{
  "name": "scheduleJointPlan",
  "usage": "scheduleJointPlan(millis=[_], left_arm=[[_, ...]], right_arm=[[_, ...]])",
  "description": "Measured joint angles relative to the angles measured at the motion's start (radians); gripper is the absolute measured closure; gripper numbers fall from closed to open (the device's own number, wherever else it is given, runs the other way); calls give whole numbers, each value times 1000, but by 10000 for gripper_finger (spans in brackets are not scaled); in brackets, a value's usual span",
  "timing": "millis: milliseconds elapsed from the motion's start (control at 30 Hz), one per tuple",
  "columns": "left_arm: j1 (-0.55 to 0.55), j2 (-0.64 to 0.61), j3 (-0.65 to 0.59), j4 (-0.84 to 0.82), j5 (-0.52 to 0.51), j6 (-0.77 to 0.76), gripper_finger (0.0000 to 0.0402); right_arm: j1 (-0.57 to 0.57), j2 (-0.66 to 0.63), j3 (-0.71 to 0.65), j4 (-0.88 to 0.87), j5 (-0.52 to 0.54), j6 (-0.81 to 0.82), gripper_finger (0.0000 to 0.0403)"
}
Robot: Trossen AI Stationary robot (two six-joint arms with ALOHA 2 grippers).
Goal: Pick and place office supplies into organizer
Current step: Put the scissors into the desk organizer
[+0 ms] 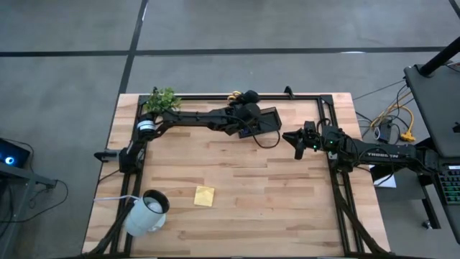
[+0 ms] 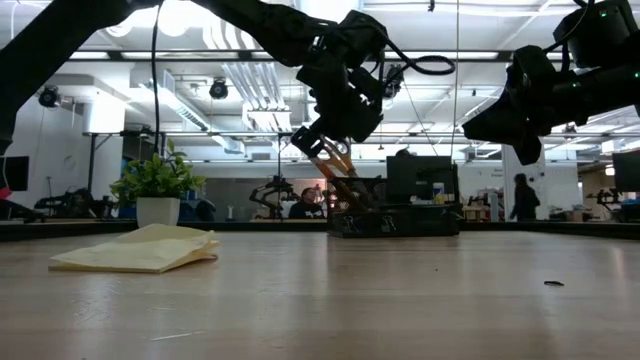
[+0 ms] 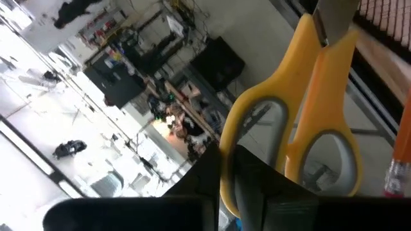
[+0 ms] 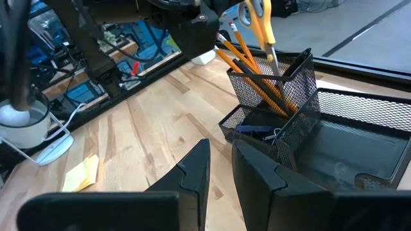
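Presently catalogued: scissors (image 3: 302,122), rigid, light, smooth-handled; best taken at a handle loop. Left gripper (image 1: 248,114) clenched on one yellow loop, blades down in the organizer (image 4: 282,106) at table's twelve o'clock. Right gripper (image 4: 221,167) hung nearby, fingers parted, empty.

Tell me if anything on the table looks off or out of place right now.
Yes: the yellow sticky-note pad still sits loose on the wood, its top sheets lifted. Nothing looks spilled.
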Motion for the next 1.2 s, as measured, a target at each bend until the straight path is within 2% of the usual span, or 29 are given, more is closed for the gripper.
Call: scheduleJointPlan(millis=[400, 867, 1200], left_arm=[[11, 2, -2, 0, -63, -6, 393], [33, 7, -3, 5, -59, -6, 393], [20, 6, -57, 13, -19, -42, 393]], right_arm=[[0, 0, 0, 0, 0, 4, 346], [0, 1, 0, 0, 0, 3, 346], [1, 1, 0, 0, 0, 2, 346]])
